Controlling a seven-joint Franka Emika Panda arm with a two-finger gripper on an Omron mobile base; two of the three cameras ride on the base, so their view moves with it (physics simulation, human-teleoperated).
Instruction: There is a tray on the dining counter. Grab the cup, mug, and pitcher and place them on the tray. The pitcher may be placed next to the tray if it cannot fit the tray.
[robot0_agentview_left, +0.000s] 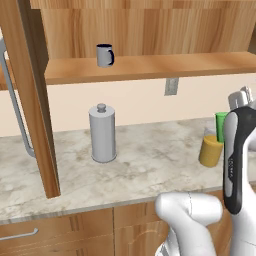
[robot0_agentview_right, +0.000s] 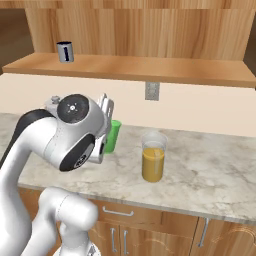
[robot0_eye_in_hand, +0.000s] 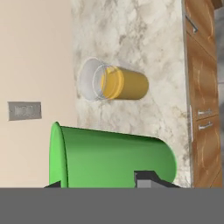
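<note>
The green cup (robot0_eye_in_hand: 109, 157) is held up above the stone counter and looms large right at my gripper (robot0_eye_in_hand: 99, 181), whose dark fingertips (robot0_eye_in_hand: 146, 177) press against its side; the gripper is shut on it. From the base, the cup (robot0_agentview_right: 114, 134) (robot0_agentview_left: 220, 124) shows partly behind my hand. Just beside it is the pitcher (robot0_agentview_right: 153, 159) (robot0_agentview_left: 210, 150) (robot0_eye_in_hand: 116, 82), clear glass with orange-yellow liquid. The grey mug (robot0_agentview_left: 104, 55) (robot0_agentview_right: 65, 51) sits up on the wooden shelf. The tray and the dining counter are out of view.
A grey metal cylinder with a knob (robot0_agentview_left: 102, 134) stands on the counter (robot0_agentview_left: 150, 160) to the left. A wooden upright (robot0_agentview_left: 35, 100) rises at the far left. A wall outlet (robot0_agentview_right: 152, 91) sits behind the cup. Drawers and cabinet doors (robot0_agentview_right: 150, 225) run below the counter edge.
</note>
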